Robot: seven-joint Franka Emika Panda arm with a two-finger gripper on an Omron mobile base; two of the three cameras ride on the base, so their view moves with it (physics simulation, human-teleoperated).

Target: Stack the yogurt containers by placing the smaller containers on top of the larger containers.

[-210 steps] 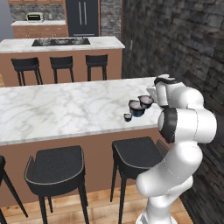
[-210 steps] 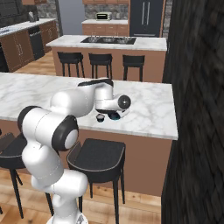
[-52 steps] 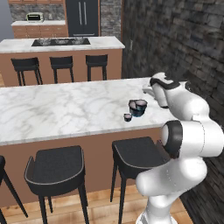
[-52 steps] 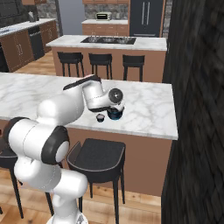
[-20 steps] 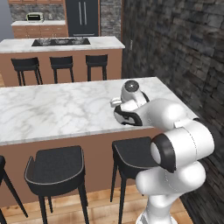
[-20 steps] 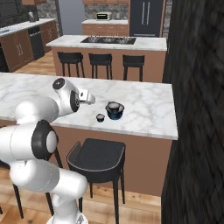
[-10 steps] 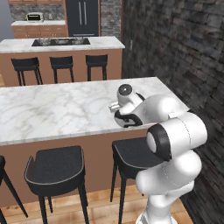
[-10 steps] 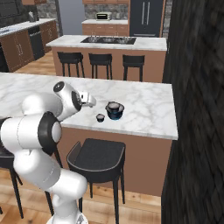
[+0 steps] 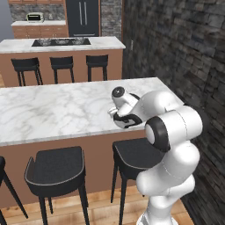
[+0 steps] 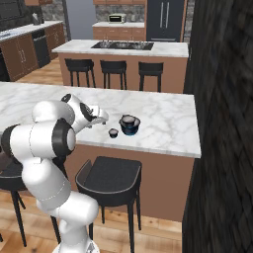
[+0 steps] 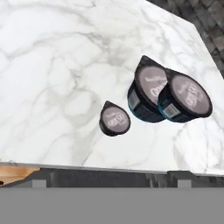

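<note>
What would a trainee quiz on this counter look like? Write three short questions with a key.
1. True or false: the lone small cup sits on top of the tub.
2. The tool is: A) open and empty, B) shut on the tub, C) shut on the small cup.
3. What surface do the small cup and the tub stand on?

Key: 1 false; 2 A; 3 the white marble counter.
</note>
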